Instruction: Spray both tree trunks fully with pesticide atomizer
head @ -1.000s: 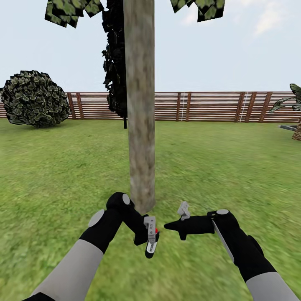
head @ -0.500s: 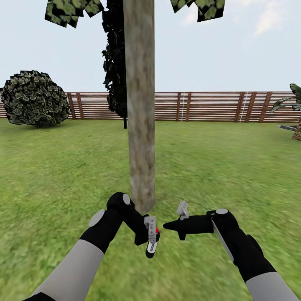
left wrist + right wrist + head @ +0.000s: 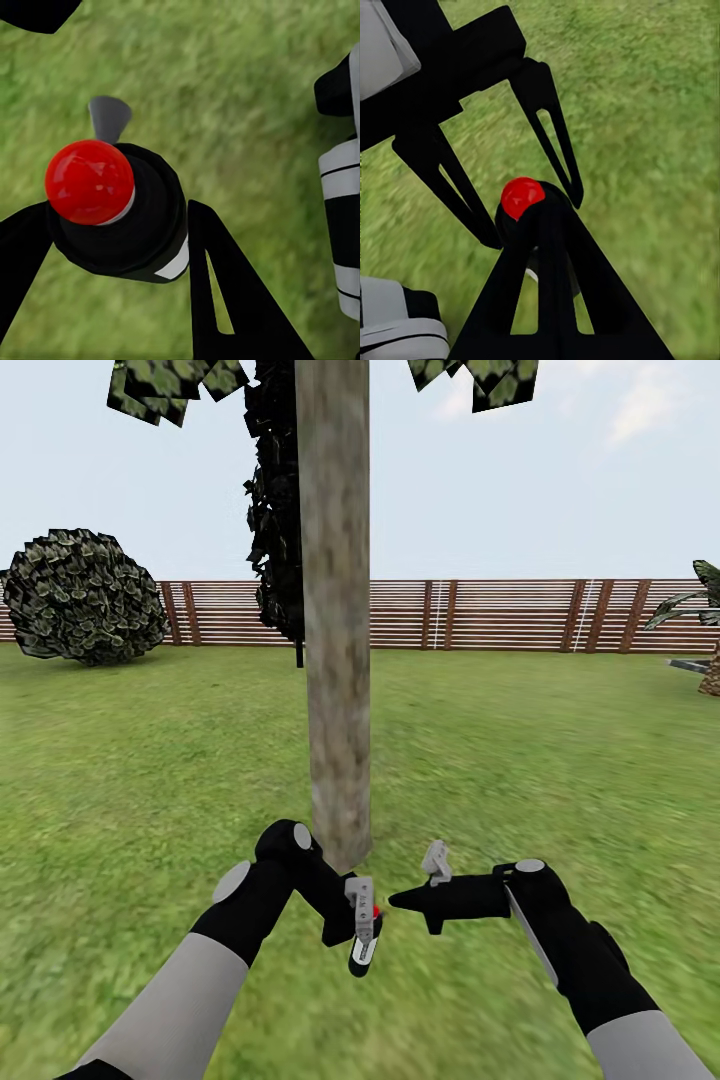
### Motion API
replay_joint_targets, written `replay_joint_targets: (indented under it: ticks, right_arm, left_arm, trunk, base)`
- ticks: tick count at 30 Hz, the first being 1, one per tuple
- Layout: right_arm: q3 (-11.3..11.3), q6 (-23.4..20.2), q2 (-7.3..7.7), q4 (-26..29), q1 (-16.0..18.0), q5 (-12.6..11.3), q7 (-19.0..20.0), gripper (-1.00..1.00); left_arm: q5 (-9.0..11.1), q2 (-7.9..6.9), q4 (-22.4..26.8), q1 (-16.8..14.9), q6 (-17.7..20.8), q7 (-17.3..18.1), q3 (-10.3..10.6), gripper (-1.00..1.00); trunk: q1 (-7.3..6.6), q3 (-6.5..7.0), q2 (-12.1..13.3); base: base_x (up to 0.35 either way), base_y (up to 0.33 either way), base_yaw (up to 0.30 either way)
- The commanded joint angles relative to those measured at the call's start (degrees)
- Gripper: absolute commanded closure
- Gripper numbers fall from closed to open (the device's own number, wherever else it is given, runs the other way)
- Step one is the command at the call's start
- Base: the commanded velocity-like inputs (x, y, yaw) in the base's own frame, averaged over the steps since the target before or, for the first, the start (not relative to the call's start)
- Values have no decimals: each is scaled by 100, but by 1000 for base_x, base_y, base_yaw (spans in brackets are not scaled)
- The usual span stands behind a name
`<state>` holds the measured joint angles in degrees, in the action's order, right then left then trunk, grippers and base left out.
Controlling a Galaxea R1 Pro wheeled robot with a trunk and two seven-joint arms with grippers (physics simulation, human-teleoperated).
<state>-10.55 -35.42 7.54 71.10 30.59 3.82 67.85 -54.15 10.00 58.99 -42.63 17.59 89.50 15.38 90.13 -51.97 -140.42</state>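
Pickup's done: our left gripper (image 3: 358,920) jaws clench the slim dark red-capped pesticide atomizer (image 3: 362,945) by the mottled grey-brown tree trunk (image 3: 335,660), right gripper (image 3: 400,901) pinched shut, spraying left.

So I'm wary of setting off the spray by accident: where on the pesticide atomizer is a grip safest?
Around the dark body, from the sides, as the left gripper has it now. The pesticide atomizer is slim and round, so the fingers straddle it, leaving the red cap on its end untouched.
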Motion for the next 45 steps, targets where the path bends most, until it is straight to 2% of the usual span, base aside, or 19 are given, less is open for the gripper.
replay_joint_targets:
  ticks: [1,5,8,22,29,40,45]
  right_arm:
    - [0,0,-16,0,0,-2,0,100]
    - [0,0,-196,0,4,0,0,100]
    - [0,0,-238,0,3,-1,0,100]
    - [0,0,-244,0,0,4,0,100]
    - [0,0,-244,0,0,4,0,100]
    - [0,0,-244,0,2,4,0,100]
    - [0,0,-244,0,0,4,0,100]
  left_arm:
    - [0,0,0,0,-1,-2,0,100]
    - [7,0,3,0,-1,-3,0,100]
    - [16,0,5,0,-6,2,0,100]
    - [10,0,2,0,-29,24,-8,100]
    - [10,0,-1,-142,-36,44,-14,100]
    - [-6,0,-2,-158,-36,50,-9,100]
    - [-7,-45,-2,-159,-36,50,-9,100]
  trunk:
    - [0,0,0]
    - [0,0,0]
    - [0,0,0]
    - [0,0,0]
    - [0,0,0]
    - [0,0,0]
    - [0,0,0]
  base:
    - [0,0,0]
    - [0,0,0]
    - [0,0,0]
    - [0,0,0]
    - [0,0,0]
    - [0,0,0]
    - [0,0,0]
